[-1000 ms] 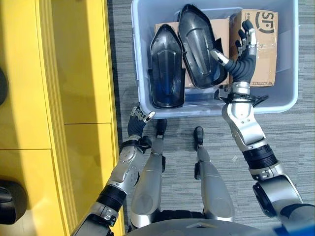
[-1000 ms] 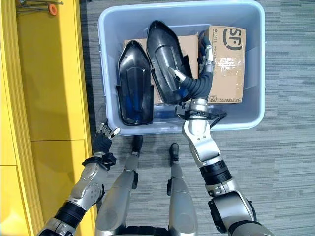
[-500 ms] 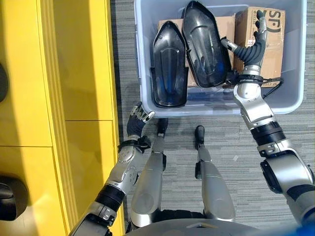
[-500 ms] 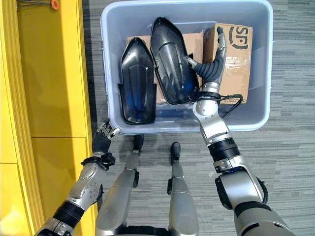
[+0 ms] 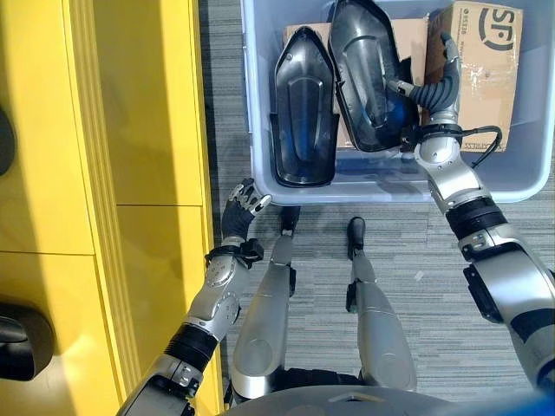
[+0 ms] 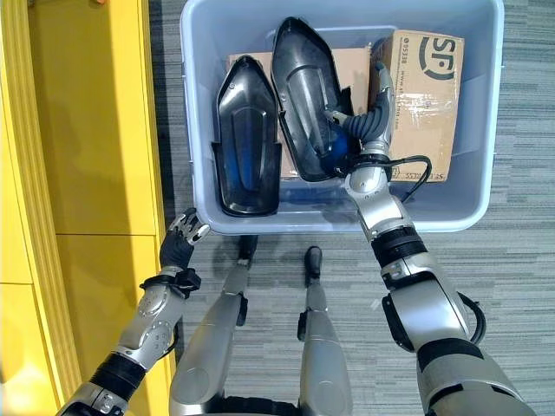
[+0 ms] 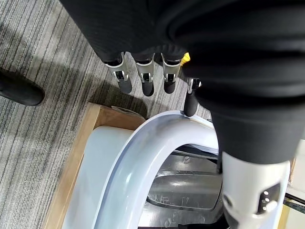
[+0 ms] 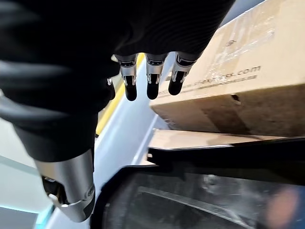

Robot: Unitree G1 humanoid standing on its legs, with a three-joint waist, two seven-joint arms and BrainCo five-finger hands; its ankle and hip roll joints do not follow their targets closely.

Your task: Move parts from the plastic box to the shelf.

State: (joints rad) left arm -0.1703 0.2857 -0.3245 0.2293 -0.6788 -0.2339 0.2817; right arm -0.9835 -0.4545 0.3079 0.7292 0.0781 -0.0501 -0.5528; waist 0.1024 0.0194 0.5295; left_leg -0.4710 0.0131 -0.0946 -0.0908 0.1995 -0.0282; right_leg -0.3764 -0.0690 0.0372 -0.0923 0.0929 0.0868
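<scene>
The right hand (image 6: 375,111) reaches into the plastic box (image 6: 199,130), its fingers (image 8: 152,79) straight and released, gripping nothing. It sits in the gap between the larger black part (image 6: 305,95) and the tall cardboard box (image 6: 427,95), with the thumb (image 6: 336,118) spread towards the part; whether the thumb actually touches the part's shell cannot be told. In the right wrist view the straight fingers point along the side of the cardboard box, and the part's glossy dark edge (image 8: 200,191) lies just beside the hand, on the thumb side.

A second, smaller black part (image 6: 247,139) stands against the plastic box's wall on the far side of the larger part from the hand, the two parts just beside each other. Behind both parts a flatter cardboard box (image 6: 347,69) shows, mostly covered by them. The far rim of the plastic box is cut off in the left eye view.

The left hand (image 5: 238,205) hangs outside the plastic box, near its corner and above the grey carpet floor (image 6: 520,286), fingers relaxed and unclenched, holding nothing. In the left wrist view its fingertips (image 7: 146,86) hover just short of the box's pale rim (image 7: 143,143).

On the opposite side of the left hand from the plastic box runs the yellow shelf (image 5: 130,130); dark things at its outer edge are cut off and cannot be made out.
</scene>
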